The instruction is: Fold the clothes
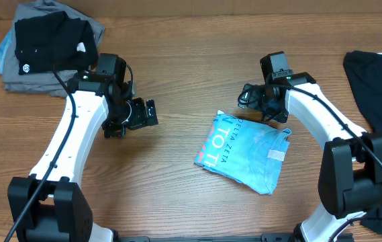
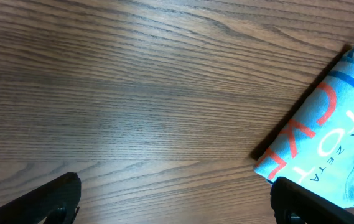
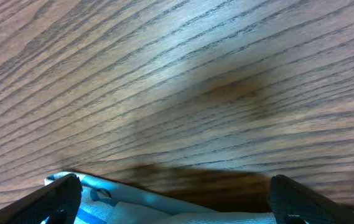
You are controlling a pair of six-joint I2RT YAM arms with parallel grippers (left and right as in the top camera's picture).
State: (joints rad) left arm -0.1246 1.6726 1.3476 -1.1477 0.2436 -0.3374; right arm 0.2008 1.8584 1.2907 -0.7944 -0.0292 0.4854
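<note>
L gripper (image 1: 152, 113) hangs over bare table (image 1: 177, 188), fingers spread wide, nothing btwn them. R gripper (image 1: 248, 97) same: wide apart, empty. T-shirt (image 1: 244, 153), light blue, lies flat on the wood as a compact folded packet, lettering up. Its top edge sits just by the R fingertips; from the L fingers it's off to one side, apart. Folding looks about done to me: roughly a rectangle, one corner a bit rumpled. Left, prob: tidy that corner, maybe stack it. Grey pile (image 1: 16, 74) w/ black shirt (image 1: 53, 40) on top is well behind the L fingers.
</note>
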